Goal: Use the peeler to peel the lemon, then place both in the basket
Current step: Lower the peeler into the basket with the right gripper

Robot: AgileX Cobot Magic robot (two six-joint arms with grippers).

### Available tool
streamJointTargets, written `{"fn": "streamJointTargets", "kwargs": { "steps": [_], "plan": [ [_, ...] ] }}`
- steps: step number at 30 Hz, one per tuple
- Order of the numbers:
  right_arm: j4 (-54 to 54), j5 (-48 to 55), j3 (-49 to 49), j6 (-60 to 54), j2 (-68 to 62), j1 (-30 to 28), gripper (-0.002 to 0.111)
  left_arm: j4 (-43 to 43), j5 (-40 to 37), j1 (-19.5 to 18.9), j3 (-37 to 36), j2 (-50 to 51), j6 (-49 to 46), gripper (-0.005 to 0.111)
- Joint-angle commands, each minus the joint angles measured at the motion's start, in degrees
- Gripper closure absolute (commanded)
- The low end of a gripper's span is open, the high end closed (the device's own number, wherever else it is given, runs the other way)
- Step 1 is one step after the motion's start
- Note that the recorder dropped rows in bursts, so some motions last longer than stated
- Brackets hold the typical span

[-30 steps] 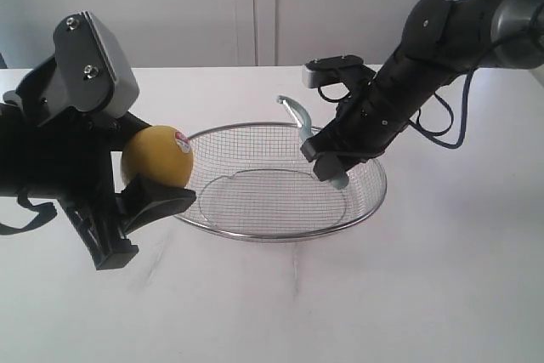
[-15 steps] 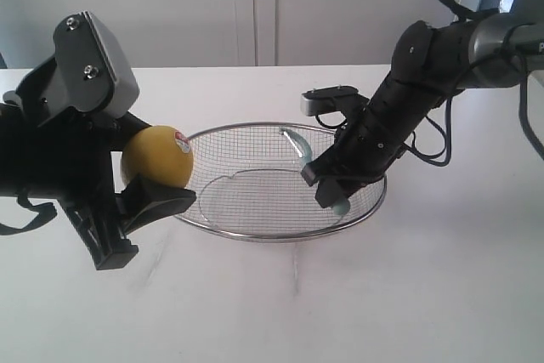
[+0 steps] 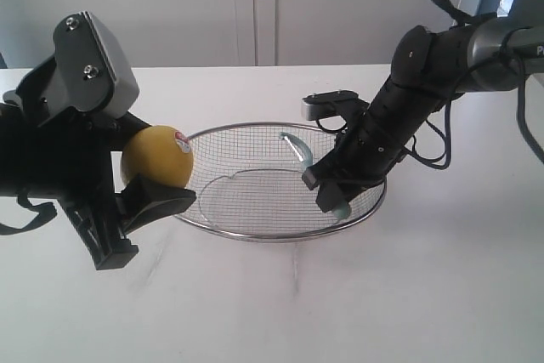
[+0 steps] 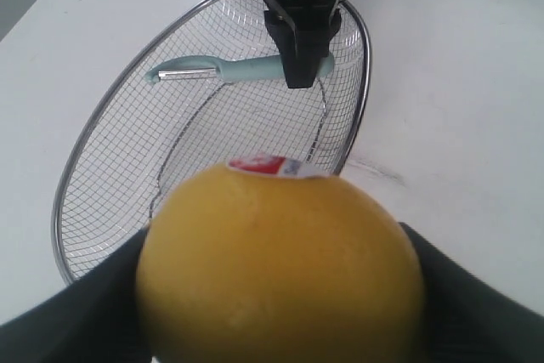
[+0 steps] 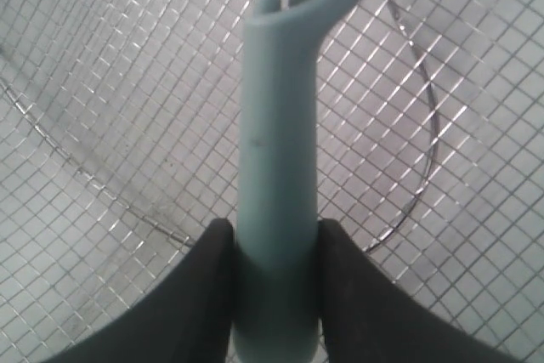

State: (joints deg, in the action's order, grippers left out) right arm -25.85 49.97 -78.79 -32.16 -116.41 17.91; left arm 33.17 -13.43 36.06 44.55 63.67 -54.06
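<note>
- Right hand (image 3: 328, 191) clamps the pale teal plastic peeler (image 3: 297, 145) by its handle, low inside the oval silver wire-mesh basket (image 3: 255, 235). This looks like the placing step; next, let go.
- Left hand (image 3: 151, 172) grips the round yellow lemon (image 4: 280, 269) just outside the rim; it should follow.

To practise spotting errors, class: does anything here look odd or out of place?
No. The lemon in the left tool shows whole skin, sticker on, and the right tool holds the peeler inside the basket.
</note>
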Motion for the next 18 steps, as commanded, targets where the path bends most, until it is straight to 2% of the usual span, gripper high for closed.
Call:
{"fn": "streamJointTargets", "kwargs": {
  "steps": [1,18],
  "plan": [
    [-0.27,-0.37,0.22,-0.61,0.17,-0.31,0.108,1.29,-0.22,0.06,-0.09,-0.31,0.46,0.107],
    [-0.16,-0.16,0.22,-0.61,-0.43,-0.31,0.108,1.29,-0.22,0.06,-0.09,-0.31,0.46,0.107]
  ]
}}
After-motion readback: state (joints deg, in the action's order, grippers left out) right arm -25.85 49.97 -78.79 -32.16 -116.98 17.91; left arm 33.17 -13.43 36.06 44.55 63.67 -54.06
